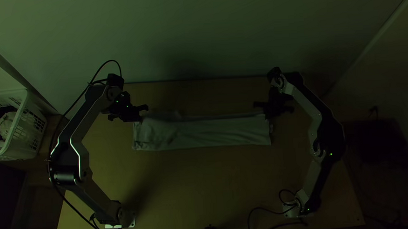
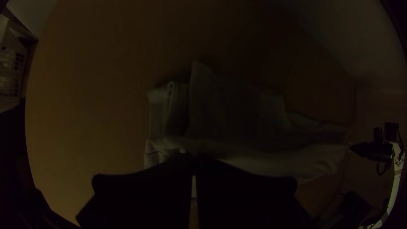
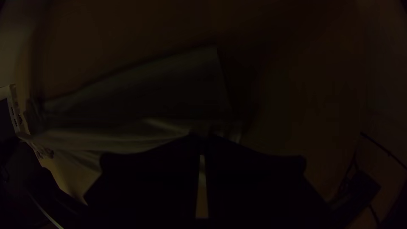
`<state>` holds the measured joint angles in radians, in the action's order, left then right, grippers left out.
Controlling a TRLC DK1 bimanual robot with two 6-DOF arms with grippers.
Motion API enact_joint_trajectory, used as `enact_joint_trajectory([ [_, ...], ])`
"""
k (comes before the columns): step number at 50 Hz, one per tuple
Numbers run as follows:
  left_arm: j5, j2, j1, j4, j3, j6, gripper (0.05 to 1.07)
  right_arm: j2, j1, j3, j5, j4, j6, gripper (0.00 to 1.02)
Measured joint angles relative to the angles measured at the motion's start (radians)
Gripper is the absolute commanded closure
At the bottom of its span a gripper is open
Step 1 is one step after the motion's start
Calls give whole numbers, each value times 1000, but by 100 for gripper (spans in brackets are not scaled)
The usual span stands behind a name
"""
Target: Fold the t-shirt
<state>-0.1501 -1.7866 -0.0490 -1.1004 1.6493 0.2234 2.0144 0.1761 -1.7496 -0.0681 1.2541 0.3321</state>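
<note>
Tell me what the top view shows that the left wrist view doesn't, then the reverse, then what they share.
Top view: the left arm's base, the right arm's base, and the t-shirt seen from above as a long, narrow strip.

Left wrist view: a close look at layers and a curled fold at one end of the t-shirt, by the fingertips of the left gripper.

Both: t-shirt, table, basket, left gripper and right gripper.

table [image 1: 198,189] front: open | behind: wall [image 1: 199,31] | shirt [image 1: 205,132] ends: left gripper [image 1: 128,114], right gripper [image 1: 273,107] (blocking)
</note>
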Motion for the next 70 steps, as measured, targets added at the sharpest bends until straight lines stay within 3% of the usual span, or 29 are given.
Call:
enact_joint_trajectory([
  [1,0,-11,1,0,12,0,100,16,-3,-17,0,0,0,100],
  [3,0,-36,2,0,36,0,81,40,-8,-46,0,0,0,97],
  [5,-19,-60,5,1,60,4,51,68,-13,-80,0,0,0,84],
  [7,-81,-82,12,13,80,8,9,95,-18,-118,0,0,1,64],
  [12,-189,-115,30,60,108,21,10,138,-31,-191,1,0,5,8],
  [13,-196,-117,32,67,110,24,10,142,-34,-199,1,0,5,2],
  [24,-266,-118,55,86,121,31,10,143,-61,-297,1,4,9,3],
  [32,-396,-110,113,131,105,22,10,117,-79,-341,0,4,20,3],
  [37,-470,-84,164,154,55,-10,10,77,-94,-353,-46,3,27,3],
  [43,-522,-37,222,174,-25,-74,10,21,-115,-365,-106,1,27,3],
  [50,-565,-8,275,177,-101,-175,10,-35,-135,-366,-128,0,26,3],
  [70,-651,-50,396,178,-219,-452,10,-166,-126,-346,-142,-2,-4,3],
])
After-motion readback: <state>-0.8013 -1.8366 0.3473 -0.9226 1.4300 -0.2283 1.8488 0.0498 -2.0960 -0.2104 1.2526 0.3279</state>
